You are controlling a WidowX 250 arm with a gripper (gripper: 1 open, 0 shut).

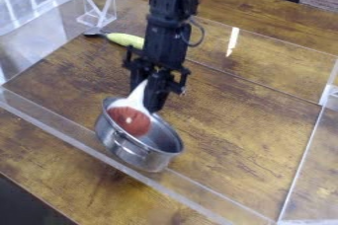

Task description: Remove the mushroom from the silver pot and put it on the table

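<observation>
The mushroom [129, 117] lies in the silver pot [154, 150], its reddish-brown cap low inside and its cream stem slanting up to the right. My gripper [153, 89] points steeply down over the pot's far rim and is shut on the stem. The pot looks tipped, its near side raised, on the dark wood table [251, 96]. The fingertips are partly hidden behind the stem.
A slim yellow-green banana-like object [125, 40] lies behind the arm on the left. A clear plastic stand [95, 12] sits at the back left. Clear acrylic walls [211, 191] border the tabletop at the front and sides.
</observation>
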